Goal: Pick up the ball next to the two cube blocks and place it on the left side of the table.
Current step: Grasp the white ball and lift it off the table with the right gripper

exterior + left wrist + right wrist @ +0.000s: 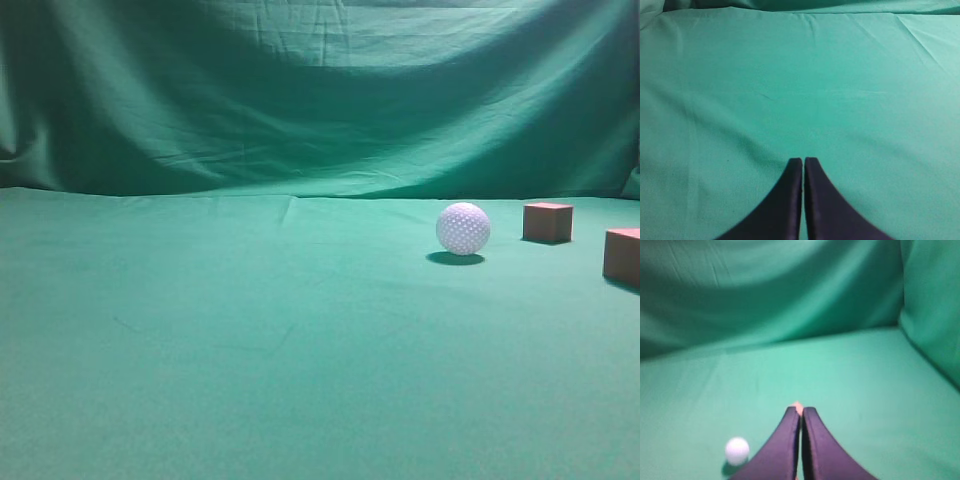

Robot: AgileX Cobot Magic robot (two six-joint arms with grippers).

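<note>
The white dimpled ball (463, 228) rests on the green cloth table (250, 350) at the right. The two reddish-brown cube blocks stand to its right: one (548, 222) close by, the other (622, 257) nearer the camera at the frame's right edge. Neither gripper shows in the exterior view. My right gripper (800, 410) is shut and empty, above the cloth. The ball (737, 450) lies to its lower left, apart from the fingers. A small reddish corner (797, 405) peeks out just beyond the tips, the rest hidden. My left gripper (803, 160) is shut and empty over bare cloth.
A draped, wrinkled green backdrop (320, 90) hangs behind the table and also shows in the right wrist view (790, 300), folding round on the right. The left half of the table (150, 300) shows only creased cloth.
</note>
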